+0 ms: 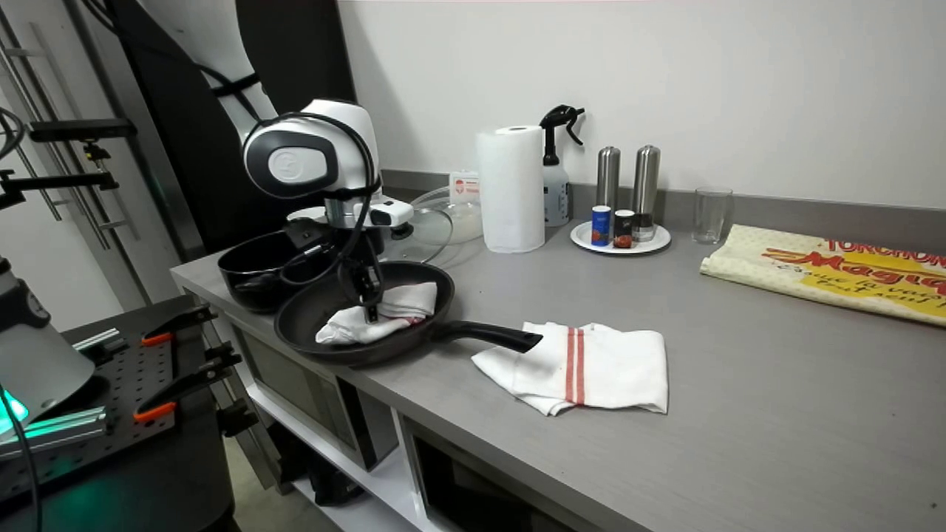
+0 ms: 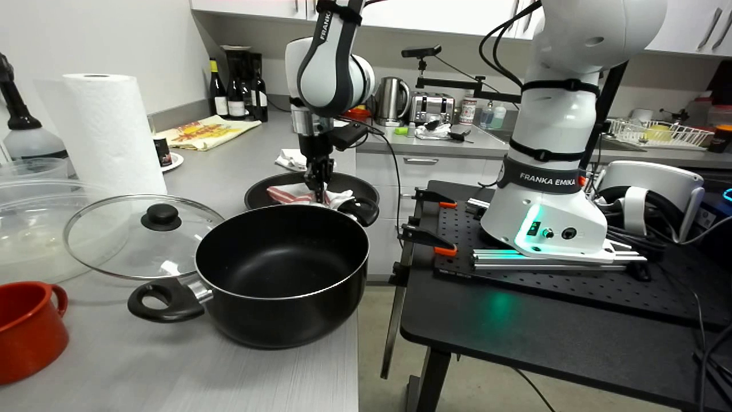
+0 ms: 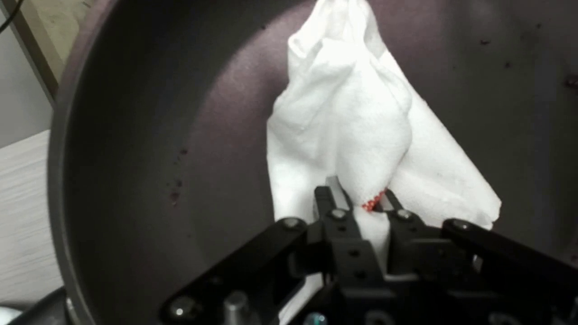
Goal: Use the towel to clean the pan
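Note:
A white towel with red stripes (image 1: 412, 300) lies bunched inside the black frying pan (image 1: 445, 287). The towel (image 2: 293, 194) and pan (image 2: 366, 189) also show in an exterior view, partly behind a pot. My gripper (image 1: 372, 313) points down into the pan and is shut on the towel. In the wrist view, a fold of the towel (image 3: 343, 104) is pinched between the fingers (image 3: 361, 195), with a bit of red stripe between the tips. The towel rests on the pan floor (image 3: 149, 216). Small dark reddish specks show on the pan floor beside the towel.
A second folded towel (image 1: 621, 366) lies by the pan handle (image 1: 495, 335). A black pot (image 2: 280, 320) stands close beside the pan. A glass lid (image 2: 131, 240), red cup (image 2: 34, 332), paper roll (image 1: 511, 192), spray bottle (image 1: 556, 196) and plate with shakers (image 1: 580, 235) stand on the counter.

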Motion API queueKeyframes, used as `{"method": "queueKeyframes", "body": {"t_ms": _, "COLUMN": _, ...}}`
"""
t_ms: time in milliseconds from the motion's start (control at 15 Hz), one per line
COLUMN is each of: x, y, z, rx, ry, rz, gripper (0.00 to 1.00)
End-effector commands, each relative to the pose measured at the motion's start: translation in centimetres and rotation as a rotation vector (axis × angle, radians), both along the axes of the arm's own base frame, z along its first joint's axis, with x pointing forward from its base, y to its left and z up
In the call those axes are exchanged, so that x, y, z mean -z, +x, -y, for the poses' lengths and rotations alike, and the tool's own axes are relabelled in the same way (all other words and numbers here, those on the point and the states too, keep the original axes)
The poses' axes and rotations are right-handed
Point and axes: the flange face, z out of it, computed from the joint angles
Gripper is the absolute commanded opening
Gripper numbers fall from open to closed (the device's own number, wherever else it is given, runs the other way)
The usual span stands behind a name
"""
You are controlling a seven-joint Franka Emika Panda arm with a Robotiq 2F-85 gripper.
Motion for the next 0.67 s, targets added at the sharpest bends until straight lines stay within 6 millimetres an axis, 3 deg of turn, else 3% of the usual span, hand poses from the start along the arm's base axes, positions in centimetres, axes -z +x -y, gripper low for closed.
{"method": "queueKeyframes", "body": {"t_ms": 0, "x": 0.2, "y": -0.2, "z": -3.4, "rx": -0.075, "ry": 0.000, "rz": -0.016, "gripper": 0.03}}
{"method": "queueKeyframes", "body": {"t_ms": 333, "x": 1.0, "y": -1.1, "z": -8.2, "rx": -0.213, "ry": -0.009, "rz": -0.038, "gripper": 0.03}}
{"method": "queueKeyframes", "body": {"t_ms": 600, "x": 1.4, "y": -1.7, "z": -10.7, "rx": -0.293, "ry": -0.032, "rz": -0.048, "gripper": 0.03}}
